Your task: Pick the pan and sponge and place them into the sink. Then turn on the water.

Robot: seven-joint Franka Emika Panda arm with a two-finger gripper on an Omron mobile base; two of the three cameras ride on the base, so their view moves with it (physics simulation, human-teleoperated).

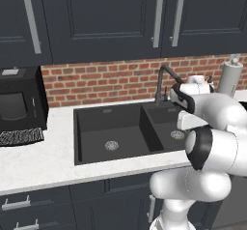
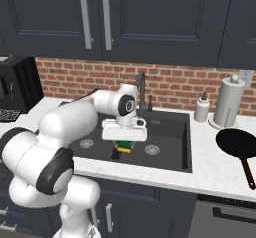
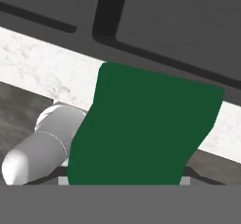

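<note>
Arm pose over the sink (image 2: 186, 147). In the right base view the white arm rises from the lower left, bends at a dark elbow joint and reaches forward and rightward, ending in a hand turned downward above the front of the right basin. The gripper (image 2: 122, 150) points down, with the sponge (image 2: 123, 145) clamped between its fingers; the green top and a yellow underside show just below the white hand, above the basin floor and beside the round silver drain (image 2: 152, 150). In the hand view the sponge (image 3: 141, 129) appears as a broad green block directly ahead of the camera, hiding the fingertips. The black gooseneck faucet (image 2: 141, 89) stands behind the wrist, at the back of the sink. The pan (image 2: 239, 144) lies on the white counter (image 2: 210, 169) to the right of the sink, well apart from the gripper, handle toward the front edge.
</note>
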